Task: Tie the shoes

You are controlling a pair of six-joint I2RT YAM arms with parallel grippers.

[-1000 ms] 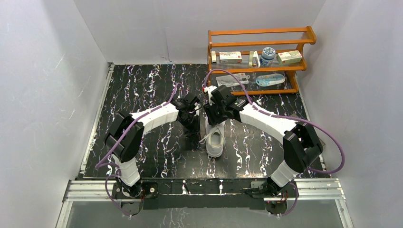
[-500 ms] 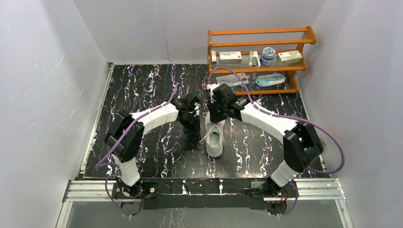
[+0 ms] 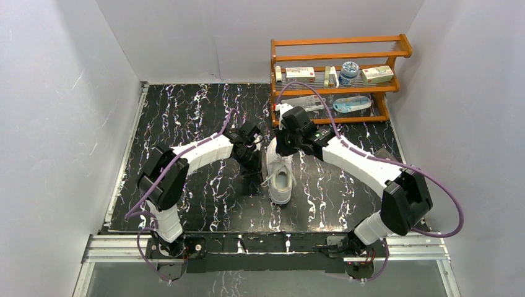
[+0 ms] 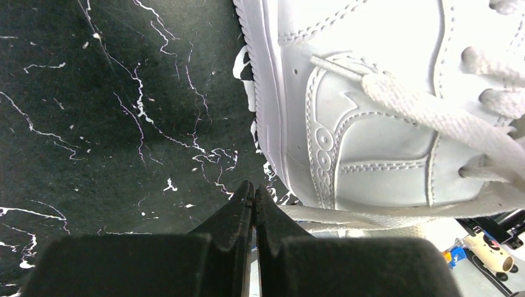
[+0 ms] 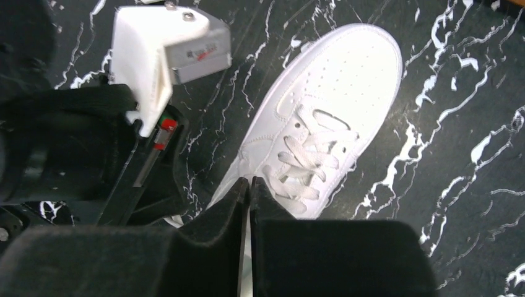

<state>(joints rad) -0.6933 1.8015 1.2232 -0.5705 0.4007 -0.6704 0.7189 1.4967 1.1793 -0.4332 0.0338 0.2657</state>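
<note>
Near the table's ctr, btwn the two arms, we see the sneaker (image 3: 280,185) standing on its sole, heel toward the arm bases, toe toward the far wall. Its laces (image 5: 308,162) run thru the eyelets but lie loose, w/ one strand drooping off the left side.

The left gripper (image 4: 254,190) sits low, just beside the sneaker's left flank by the sole, jaws pressed together w/ no gap. A lace strand runs close by its tips, but we can't tell if it's pinched. The right gripper (image 5: 249,183) hangs over the toe end, fingers likewise squeezed tight. It grips nothing.

Underneath is the black table (image 3: 186,117) w/ white veining. At back right stands a wooden rack (image 3: 339,42) w/ small boxes (image 3: 300,74) and a jar (image 3: 348,73).
</note>
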